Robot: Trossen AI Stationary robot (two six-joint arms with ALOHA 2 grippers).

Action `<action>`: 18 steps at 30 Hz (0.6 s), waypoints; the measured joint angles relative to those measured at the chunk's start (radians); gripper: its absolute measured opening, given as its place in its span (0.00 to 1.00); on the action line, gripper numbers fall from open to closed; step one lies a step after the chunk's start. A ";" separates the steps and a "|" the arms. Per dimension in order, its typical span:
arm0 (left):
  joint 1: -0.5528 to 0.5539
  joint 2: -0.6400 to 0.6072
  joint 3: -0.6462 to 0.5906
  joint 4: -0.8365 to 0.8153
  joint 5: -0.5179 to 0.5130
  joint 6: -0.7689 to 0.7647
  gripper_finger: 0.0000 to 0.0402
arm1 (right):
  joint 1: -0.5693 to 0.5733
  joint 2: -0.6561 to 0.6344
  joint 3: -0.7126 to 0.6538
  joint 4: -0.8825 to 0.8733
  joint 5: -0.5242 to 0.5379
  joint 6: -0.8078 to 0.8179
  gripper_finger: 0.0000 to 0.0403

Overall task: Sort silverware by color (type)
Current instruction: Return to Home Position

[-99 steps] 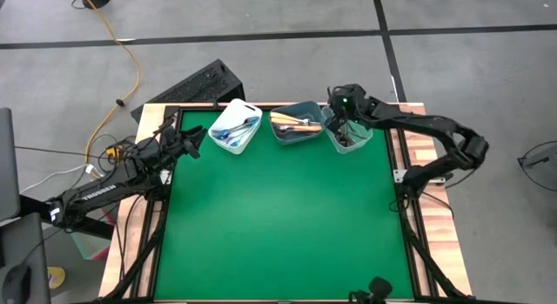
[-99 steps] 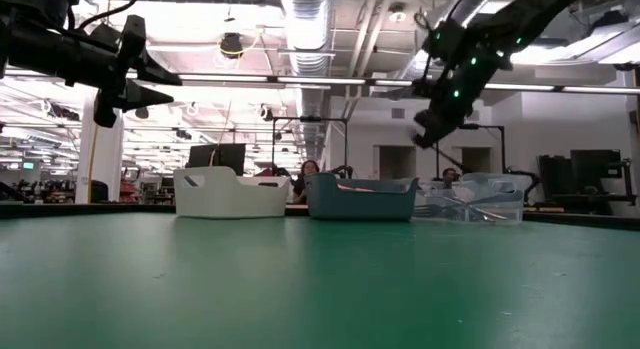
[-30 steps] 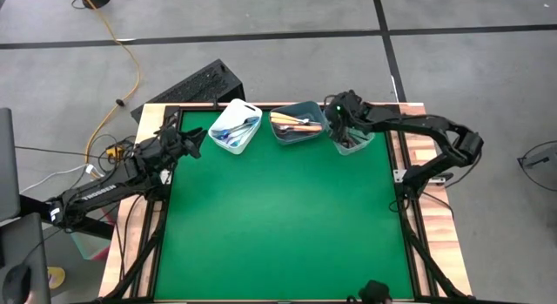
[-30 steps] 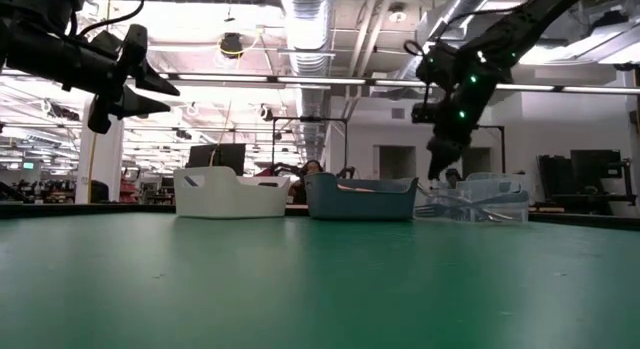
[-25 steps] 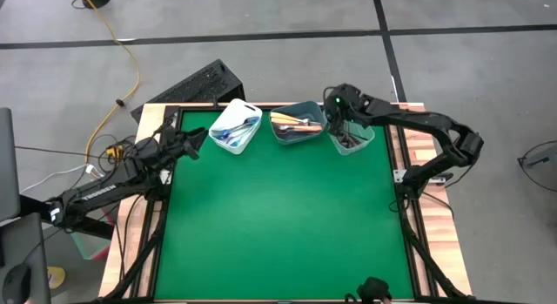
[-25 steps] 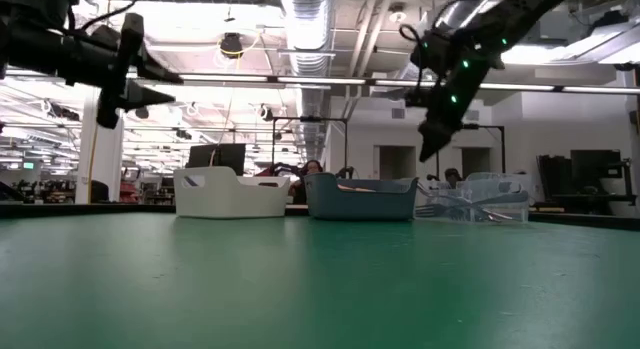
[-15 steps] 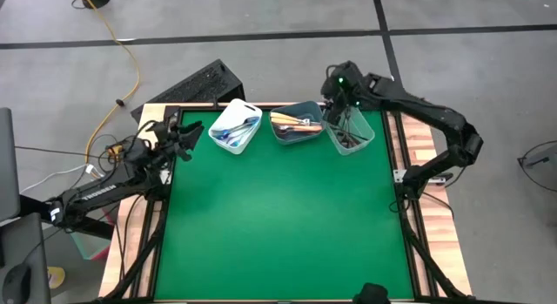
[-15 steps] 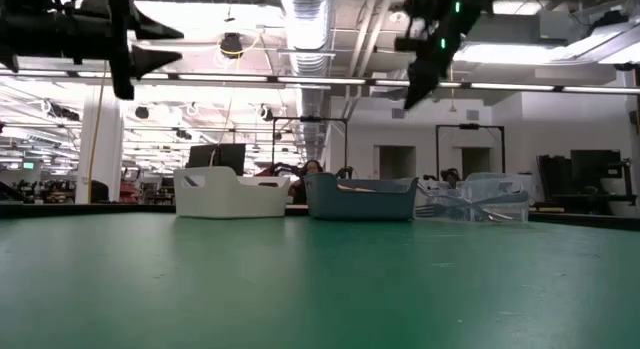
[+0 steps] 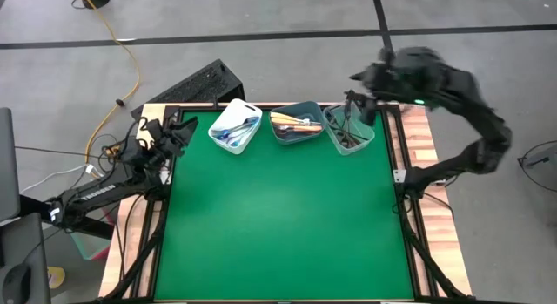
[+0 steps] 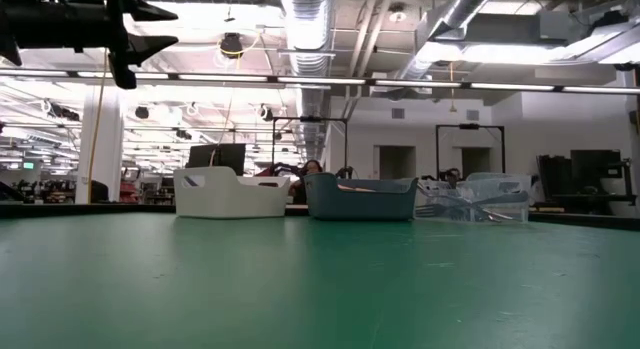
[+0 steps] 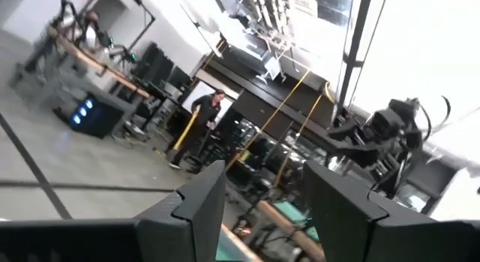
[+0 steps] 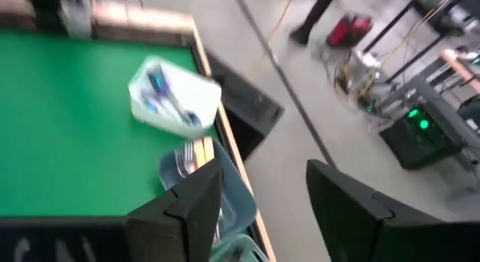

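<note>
Three bins sit in a row at the far edge of the green mat (image 9: 278, 217). The grey-blue bin (image 9: 309, 137) is the middle one. The yellow-handled forks (image 9: 291, 123) lie inside it.

The white bin (image 9: 246, 108) sits just beside the grey-blue bin, on the left arm's side. The blue-handled forks (image 9: 233, 131) lie in it. The clear bin (image 9: 364, 143) sits just beside the grey-blue bin on the right arm's side. The black-handled forks (image 9: 346, 134) lie in that one.

The left gripper (image 9: 178, 130) is up in the air. It is well away from the grey-blue bin, out past the white bin, near the mat's far corner. Its two fingers (image 11: 196, 209) are partly open and they hold nothing.

The right gripper (image 9: 359, 77) is up high too. It is behind the grey-blue bin and a little to the clear bin's side, out past the table's far edge. Its two fingers (image 12: 187, 209) are also partly open, with nothing between them. From its wrist camera you look down on the white bin and the grey-blue bin.
</note>
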State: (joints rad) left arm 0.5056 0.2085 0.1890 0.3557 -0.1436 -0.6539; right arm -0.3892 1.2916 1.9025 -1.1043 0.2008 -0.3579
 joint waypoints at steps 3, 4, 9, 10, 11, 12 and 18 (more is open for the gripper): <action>0.000 0.000 0.000 -0.001 0.000 -0.053 0.41 | 0.030 -0.108 -0.022 -0.002 0.003 0.053 0.55; 0.000 0.000 0.000 -0.001 0.006 -0.062 0.41 | 0.037 -0.143 -0.031 0.001 0.004 0.073 0.55; 0.000 0.000 0.000 0.029 0.112 -0.041 0.41 | 0.068 -0.308 -0.107 0.022 0.005 0.168 0.55; 0.000 0.000 0.000 0.036 0.122 -0.035 0.41 | 0.076 -0.338 -0.134 0.030 0.005 0.188 0.55; 0.000 0.000 0.001 0.040 0.127 -0.030 0.41 | 0.084 -0.368 -0.166 0.044 0.005 0.209 0.55; 0.000 0.000 0.001 0.044 0.131 -0.023 0.41 | 0.093 -0.400 -0.203 0.063 0.006 0.230 0.55; 0.000 0.000 0.001 0.046 0.132 0.040 0.41 | 0.140 -0.612 -0.509 0.242 0.007 0.338 0.55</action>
State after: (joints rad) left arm 0.5053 0.2081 0.1898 0.4020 -0.0113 -0.6140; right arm -0.2494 0.6797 1.3934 -0.8624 0.2077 -0.0196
